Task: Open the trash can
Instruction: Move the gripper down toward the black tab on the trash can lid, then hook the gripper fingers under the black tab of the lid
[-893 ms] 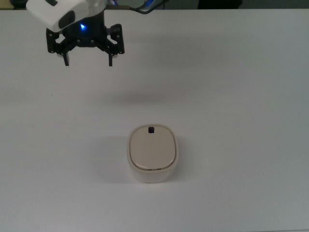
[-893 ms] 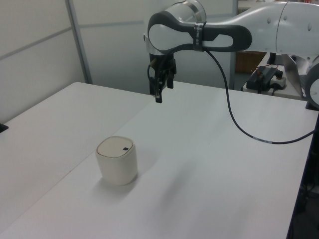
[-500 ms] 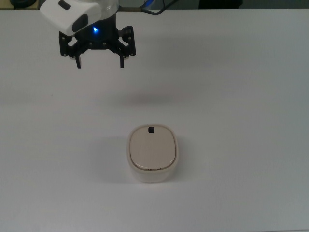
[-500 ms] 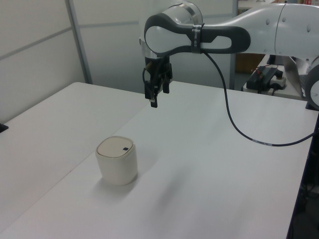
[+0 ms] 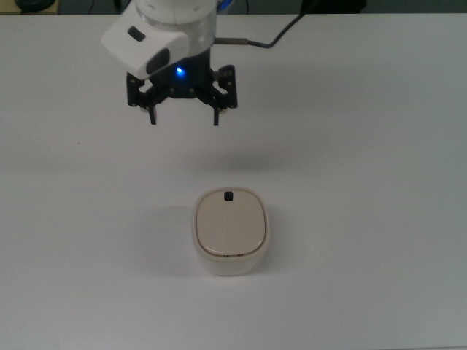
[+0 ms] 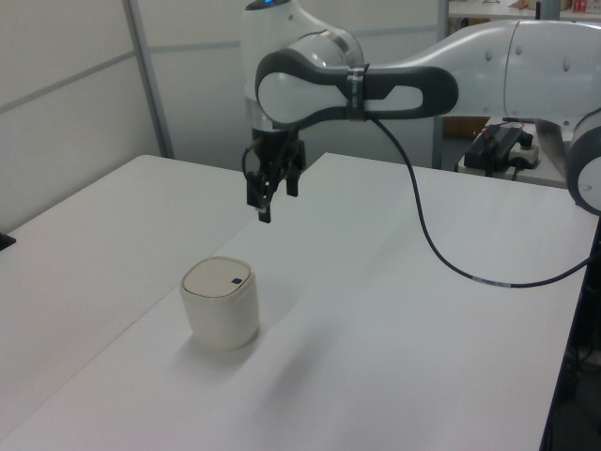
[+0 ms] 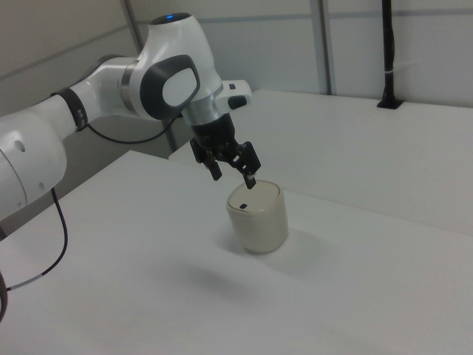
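Step in hand: approach; the lid is shut and untouched

Item 1, toward the top view's left: black two-finger gripper (image 5: 183,117) on the white and grey arm, a blue light lit on its body; fingers spread wide, holding nothing, hanging in the air above the white table (image 5: 379,146)

Item 2, just right of it and lower in the top view: small cream-white plastic trash can (image 5: 230,232), rounded-rectangle, standing upright on the table, apart from the gripper; flat beige lid (image 5: 229,223) closed; tiny black square knob (image 5: 228,195) at the lid edge nearest the gripper

Next move, as judged: travel over the knob, descend, narrow the fingers onto it, lift

Obstructions: none seen between gripper and can

Surroundings: black cable (image 6: 441,235) trailing from the arm, well apart
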You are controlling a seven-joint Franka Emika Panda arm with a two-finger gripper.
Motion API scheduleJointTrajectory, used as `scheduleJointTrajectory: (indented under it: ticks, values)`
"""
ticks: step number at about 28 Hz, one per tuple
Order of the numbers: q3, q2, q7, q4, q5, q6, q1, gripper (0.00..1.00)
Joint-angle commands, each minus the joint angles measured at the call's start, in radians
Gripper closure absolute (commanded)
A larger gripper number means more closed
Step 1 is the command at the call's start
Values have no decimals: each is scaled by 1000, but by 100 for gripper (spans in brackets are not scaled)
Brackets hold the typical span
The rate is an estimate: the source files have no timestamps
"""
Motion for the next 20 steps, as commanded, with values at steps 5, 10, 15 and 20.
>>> scheduleJointTrajectory:
  ticks: [5, 10, 15, 20]
  values:
    - [34, 65, 103, -22, 5, 144, 2, 0]
    - [34, 103, 104, -20, -4, 172, 21, 29]
    - [34, 120, 106, -20, -5, 184, 25, 91]
    - [35, 126, 106, -20, -5, 189, 37, 100]
